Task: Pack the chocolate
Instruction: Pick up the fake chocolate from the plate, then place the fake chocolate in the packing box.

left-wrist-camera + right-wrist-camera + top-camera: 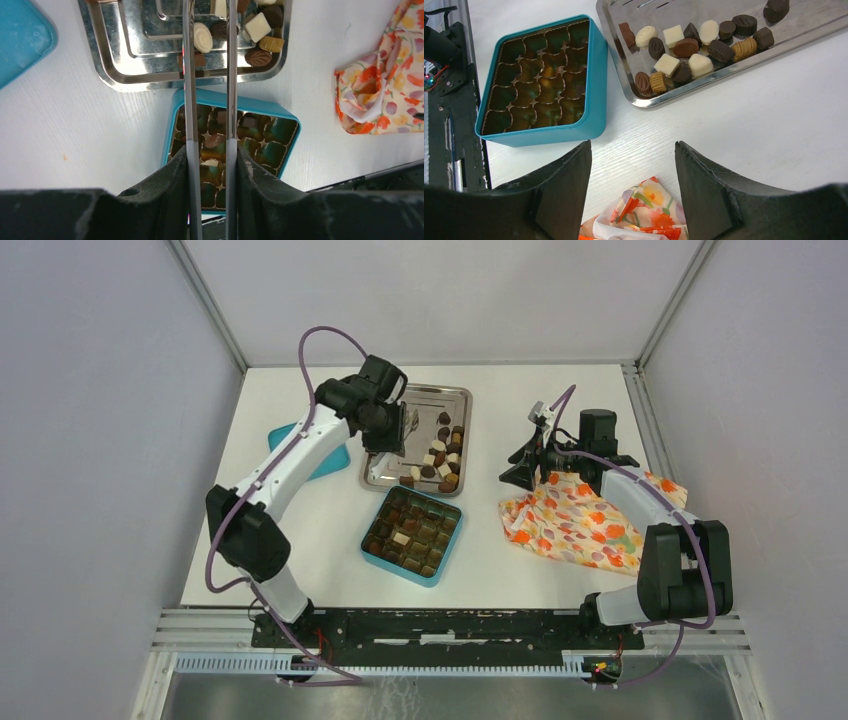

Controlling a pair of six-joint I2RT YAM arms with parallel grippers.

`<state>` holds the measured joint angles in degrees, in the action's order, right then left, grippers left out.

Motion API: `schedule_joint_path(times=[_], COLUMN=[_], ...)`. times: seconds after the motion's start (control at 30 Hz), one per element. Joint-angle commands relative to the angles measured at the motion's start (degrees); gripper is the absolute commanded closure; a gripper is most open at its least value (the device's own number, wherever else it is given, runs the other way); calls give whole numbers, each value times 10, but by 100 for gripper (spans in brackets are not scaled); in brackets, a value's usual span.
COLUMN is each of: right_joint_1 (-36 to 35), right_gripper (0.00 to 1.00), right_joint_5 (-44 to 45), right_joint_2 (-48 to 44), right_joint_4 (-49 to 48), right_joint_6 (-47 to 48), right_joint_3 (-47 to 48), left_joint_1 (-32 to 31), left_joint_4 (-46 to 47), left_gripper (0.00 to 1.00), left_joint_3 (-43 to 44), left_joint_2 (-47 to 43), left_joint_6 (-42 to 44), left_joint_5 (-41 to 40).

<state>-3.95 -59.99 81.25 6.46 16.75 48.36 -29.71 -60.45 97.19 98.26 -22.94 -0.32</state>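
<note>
White grained tabletop (749, 125) bears glossy steel tray (664, 12) of moulded chocolate (684, 47); right pincer (633, 147) gapes empty; left pincer's (402, 435) state unclear.

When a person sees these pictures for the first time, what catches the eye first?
First, the steel tray at the far middle of the table, with dark, brown and white chocolates gathered in its right half. Just nearer stands the open teal compartmented box, and to its right lies the crumpled orange floral cloth.
</note>
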Motion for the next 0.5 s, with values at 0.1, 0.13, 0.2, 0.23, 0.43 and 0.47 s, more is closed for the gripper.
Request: schedule_joint_path(times=[0.1, 0.13, 0.2, 0.23, 0.43, 0.47], right_joint_1=[2, 2, 2, 2, 3, 2], right_gripper=[32, 32, 32, 32, 32, 32], right_joint_5=[-15, -15, -15, -15, -17, -17], right_joint_2=[-17, -17, -17, -17, -18, -18], right_joint_4=[-22, -22, -21, -22, -26, -26], right_joint_6=[1, 0, 0, 0, -4, -4], right_joint_3=[-1, -1, -1, -1, -2, -3], left_joint_1=[-20, -23, -30, -34, -56, -59], left_joint_4=[34, 35, 35, 34, 34, 34], left_gripper=[98, 98, 98, 98, 98, 98], left_joint_3=[-32, -39, -51, -56, -85, -88], left_joint_2=[-73, -80, -93, -99, -133, -138], left_joint_6=[43, 44, 44, 45, 43, 43], left_joint_5=[48, 51, 57, 60, 69, 72])
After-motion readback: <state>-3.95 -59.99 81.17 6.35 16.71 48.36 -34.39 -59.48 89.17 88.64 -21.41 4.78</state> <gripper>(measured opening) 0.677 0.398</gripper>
